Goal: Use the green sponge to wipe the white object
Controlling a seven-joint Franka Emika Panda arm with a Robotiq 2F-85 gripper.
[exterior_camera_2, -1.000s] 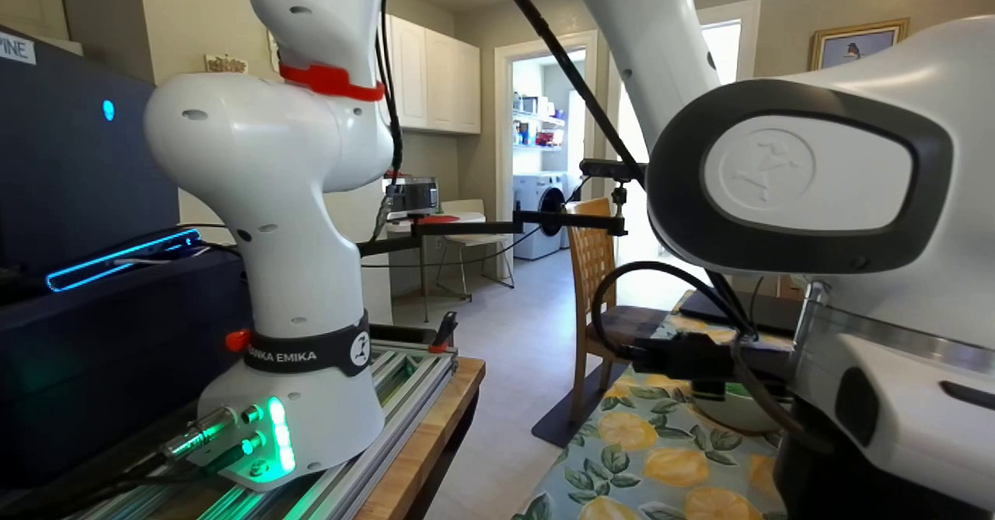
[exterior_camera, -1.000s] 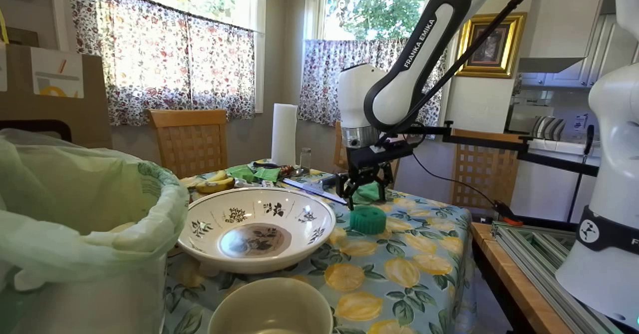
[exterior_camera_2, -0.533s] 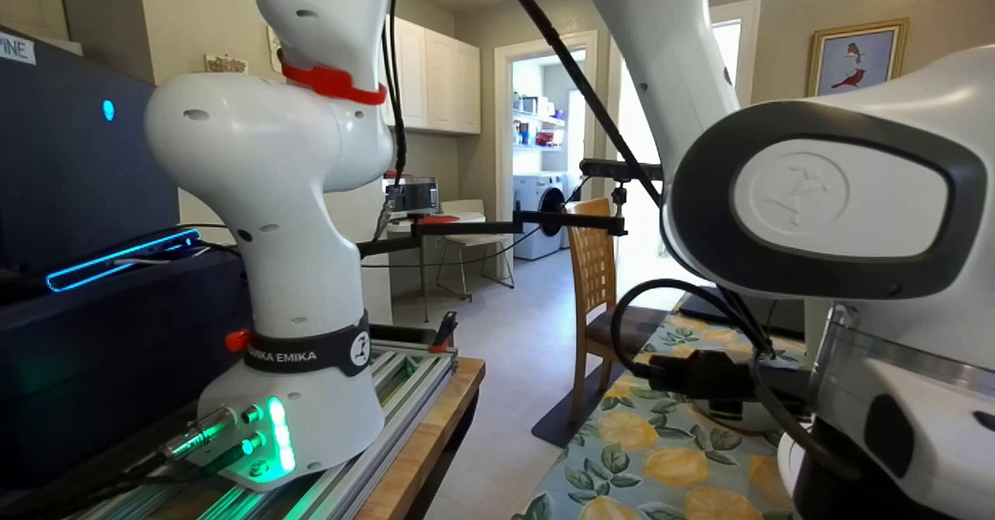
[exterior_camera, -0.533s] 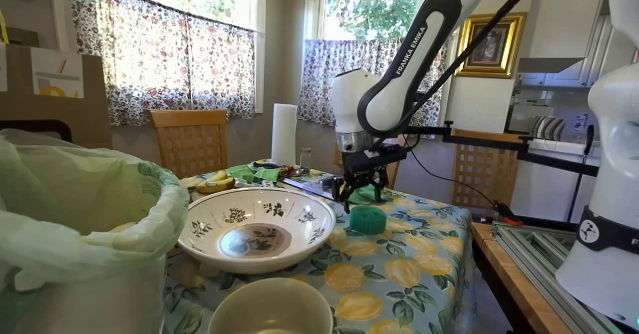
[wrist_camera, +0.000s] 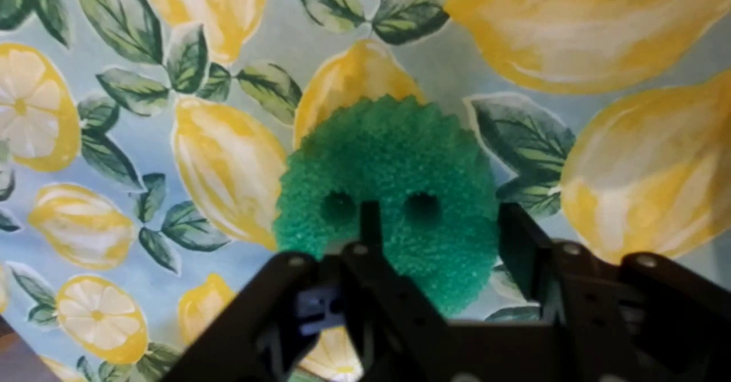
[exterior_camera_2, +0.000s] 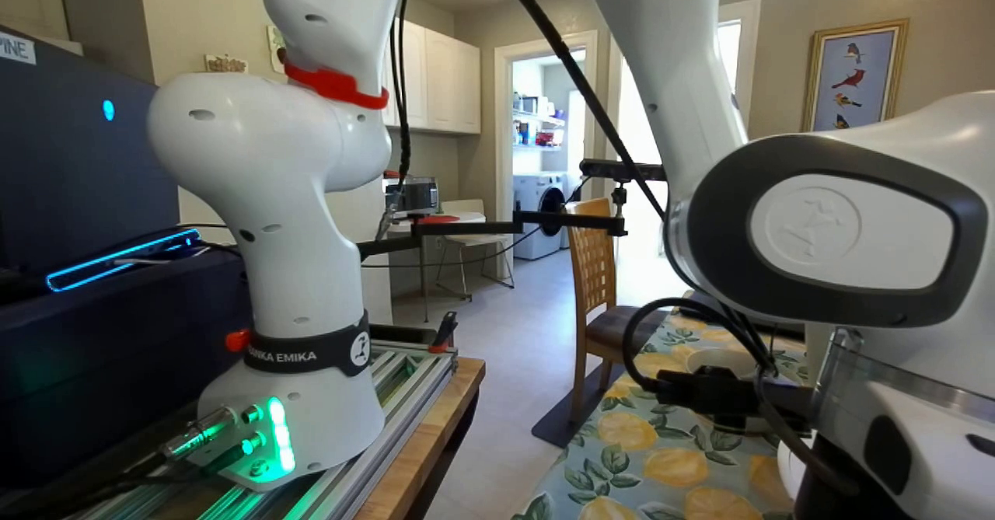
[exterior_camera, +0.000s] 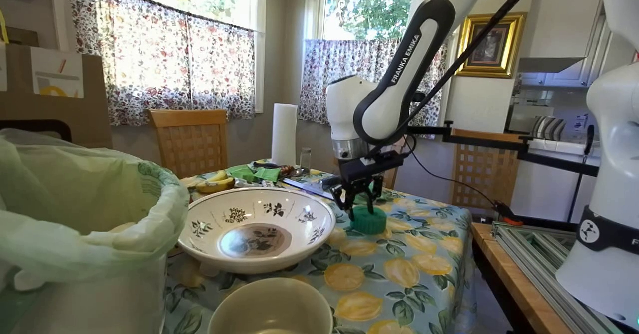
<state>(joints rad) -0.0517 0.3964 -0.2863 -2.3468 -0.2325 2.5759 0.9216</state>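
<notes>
Sponge point(exterior_camera: 369, 224) on tablecloth point(exterior_camera: 419, 239), right of dish point(exterior_camera: 257, 236); bowl point(exterior_camera: 272, 304) before dish.

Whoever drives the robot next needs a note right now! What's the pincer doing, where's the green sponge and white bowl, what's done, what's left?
Pincer: jaws apart, one over the green sponge, the other by its edge; I can't tell whether they touch it.
Sponge: on the lemon tablecloth, not lifted.
White bowl: nearer the camera than the flowery dish in an exterior view; its bottom is cut off.
Done: pincer at the sponge, no clear grip.
Left: probably grip the sponge, lift it, then wipe the bowl.
</notes>
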